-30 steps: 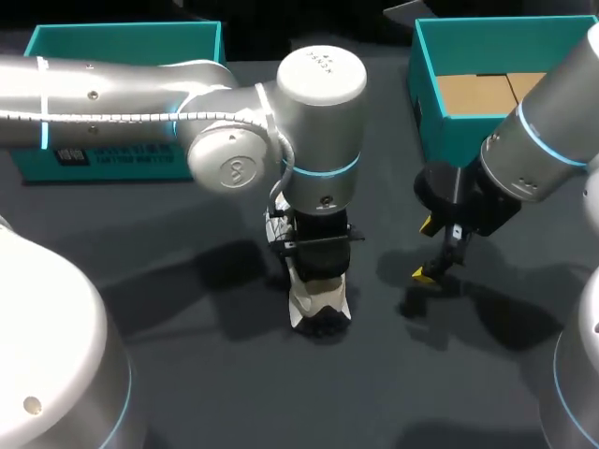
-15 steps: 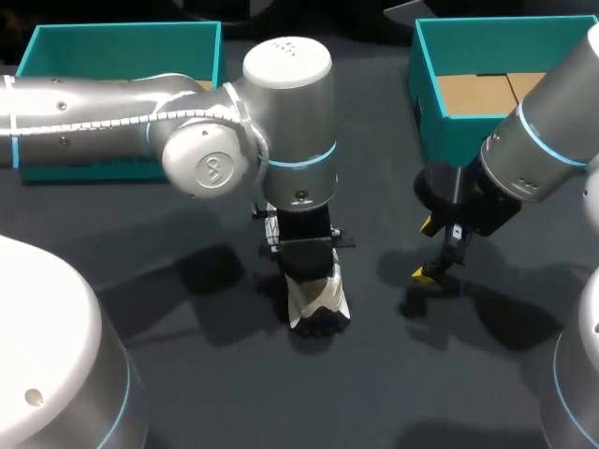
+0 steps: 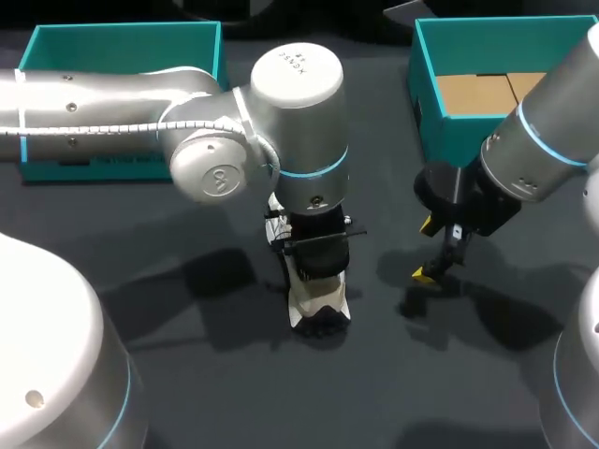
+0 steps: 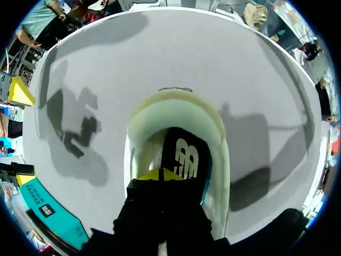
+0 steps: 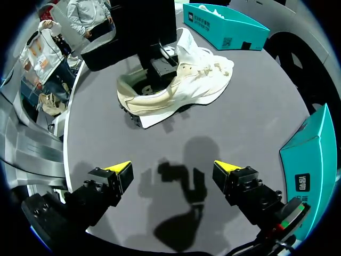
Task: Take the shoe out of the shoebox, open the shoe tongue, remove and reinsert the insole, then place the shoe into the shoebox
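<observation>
On the dark grey counter (image 3: 187,374), a cream lace-up trainer (image 5: 176,85) lies heel toward the robot. The left fingers (image 4: 160,175) sit inside it on the black foam insole (image 4: 184,154), though I cannot tell if they grip it. The right fingers (image 5: 118,168) hang wide, off to one side.

Dark table (image 3: 234,393): shoe (image 3: 318,304), teal boxes (image 3: 122,42) (image 3: 432,98).

At the head view's centre the left arm (image 3: 281,140) hides most of the shoe (image 3: 318,307), and at upper right the right arm (image 3: 552,131) covers part of the shoebox (image 3: 440,131).
</observation>
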